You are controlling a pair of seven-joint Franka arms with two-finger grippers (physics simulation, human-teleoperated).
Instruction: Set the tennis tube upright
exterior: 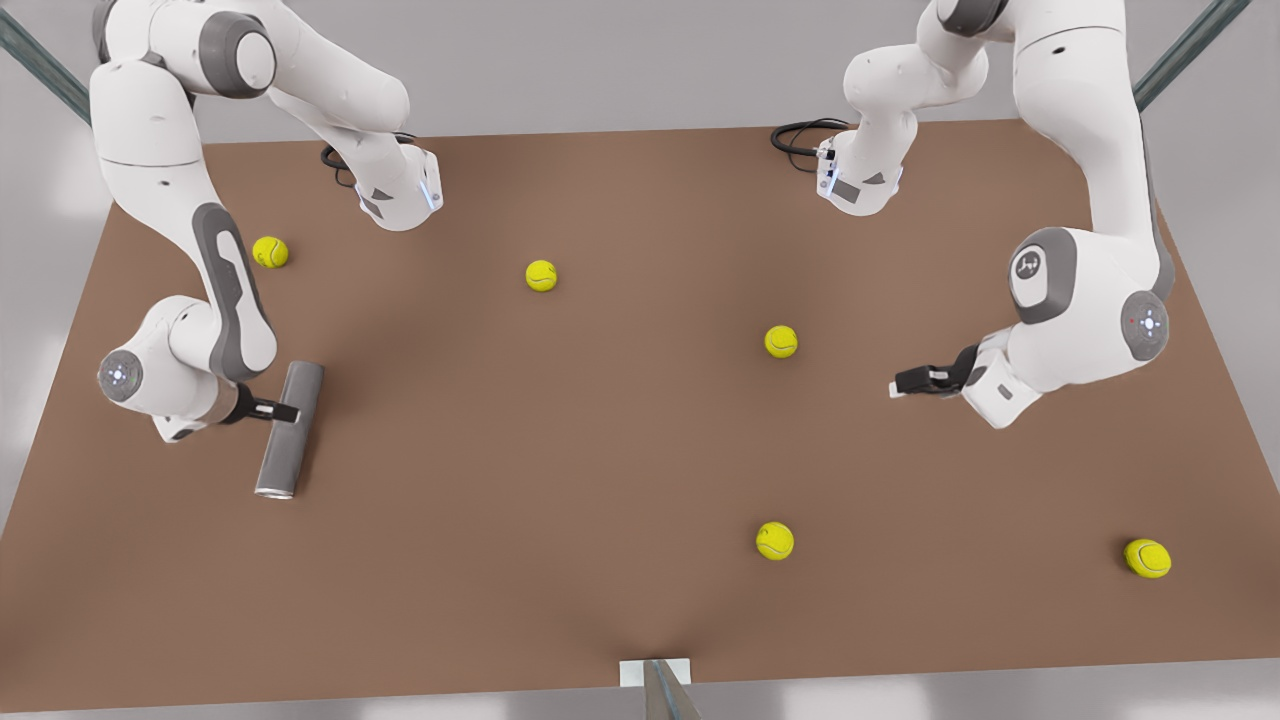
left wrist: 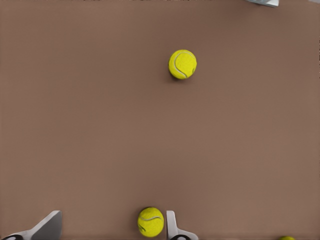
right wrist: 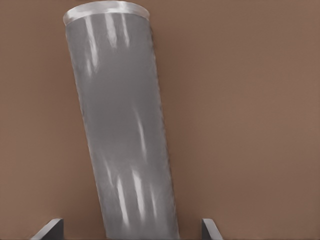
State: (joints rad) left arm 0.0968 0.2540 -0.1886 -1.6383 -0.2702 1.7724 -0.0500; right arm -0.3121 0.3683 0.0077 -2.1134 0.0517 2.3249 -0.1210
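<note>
The tennis tube point(exterior: 290, 430) lies flat on the table point(exterior: 600, 450), between the spread fingers of the right gripper point(exterior: 284, 411), not yet clasped. It is judged light, rigid and slick; a mid-body hold is advised. The left gripper point(exterior: 893, 388) waits, fingers parted, beside a tennis ball point(left wrist: 151, 222).

We count five tennis balls point(exterior: 541, 275) scattered around, one tennis tube point(exterior: 289, 430), one table point(exterior: 500, 560), and two arms.
</note>
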